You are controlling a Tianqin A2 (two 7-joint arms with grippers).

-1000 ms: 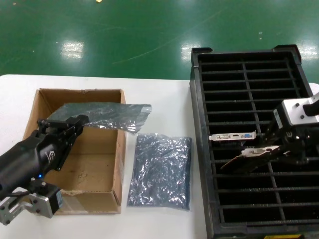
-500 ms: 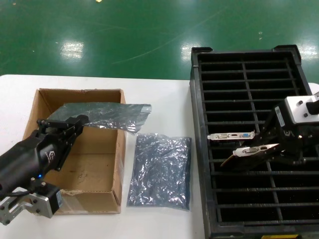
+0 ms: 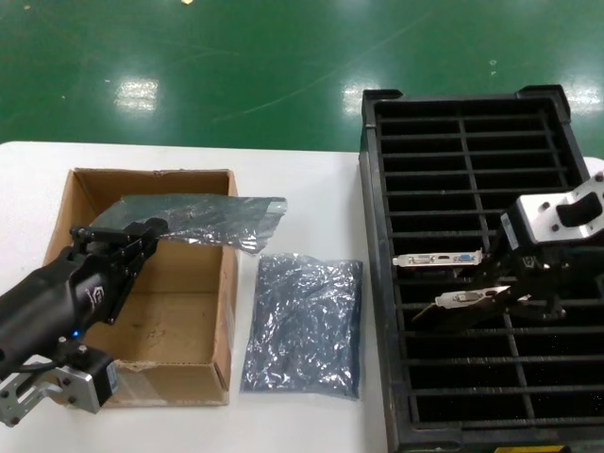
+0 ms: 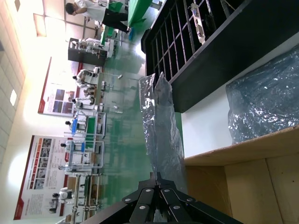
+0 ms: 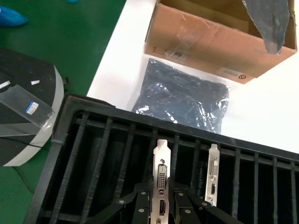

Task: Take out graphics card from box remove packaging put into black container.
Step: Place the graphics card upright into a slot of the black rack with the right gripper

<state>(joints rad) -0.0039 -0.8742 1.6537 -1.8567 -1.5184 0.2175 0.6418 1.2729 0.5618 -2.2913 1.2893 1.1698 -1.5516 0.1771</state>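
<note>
Head view: right pincer [image 3: 486,294] pinches the graphics card [image 3: 462,300] over the black container [image 3: 472,264], beside a card already slotted [image 3: 440,258]. Left wrist view: left pincer [image 4: 156,179] grips the emptied packaging [image 4: 161,126] above the box [image 4: 243,172]. Right wrist view: card's bracket [image 5: 160,179] between fingers; seating remains

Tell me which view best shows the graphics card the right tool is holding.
The right wrist view: the graphics card fills the foreground, bracket ports facing the camera, clamped in the right tool. The head view shows it tilted above the black container, partly hidden. The left wrist view doesn't show it.
</note>
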